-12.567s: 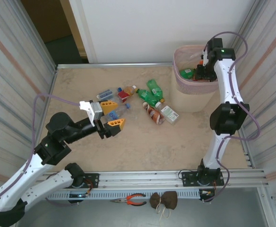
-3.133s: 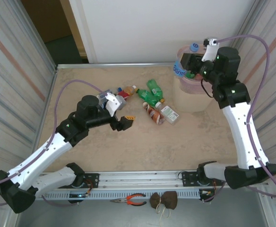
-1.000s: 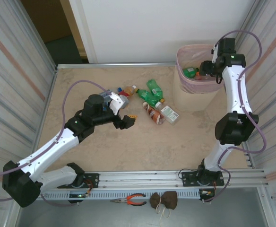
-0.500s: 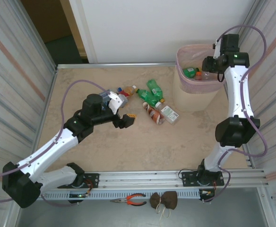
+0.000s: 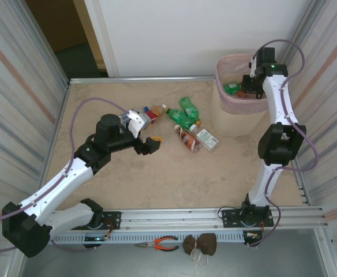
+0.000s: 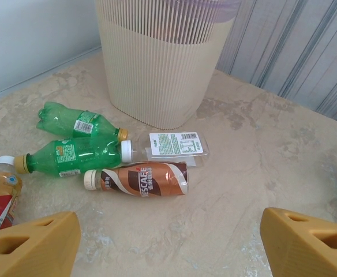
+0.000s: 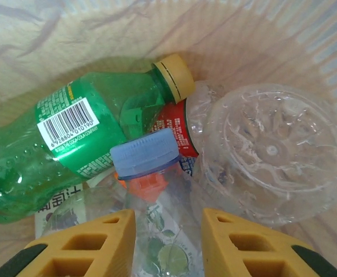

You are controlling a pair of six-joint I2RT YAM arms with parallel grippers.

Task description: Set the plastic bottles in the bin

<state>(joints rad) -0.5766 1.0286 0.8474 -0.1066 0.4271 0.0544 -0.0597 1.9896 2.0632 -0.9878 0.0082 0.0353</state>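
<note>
Bottles (image 5: 183, 118) lie clustered on the surface (image 5: 174, 179) left of the bin (image 5: 229, 118), more already inside it; probably light, thin-walled, slick, easily crushed and prone to roll, so best taken across the body. Left jaws spread, facing the cluster; right jaws partly open over the bin

Robot lab cell — corrugated panel walls (image 5: 18, 98), aluminium rail (image 5: 174, 214)

The bin (image 6: 157, 63) is matt, finely ribbed pale plastic. The green bottles (image 6: 76, 154) are glossy, translucent plastic with shiny printed labels; the clear bottle (image 7: 266, 150) is crinkled and glassy. The surface (image 6: 255, 156) looks like smooth, mottled stone. The side walls (image 5: 18, 115) are dull corrugated metal.
</note>
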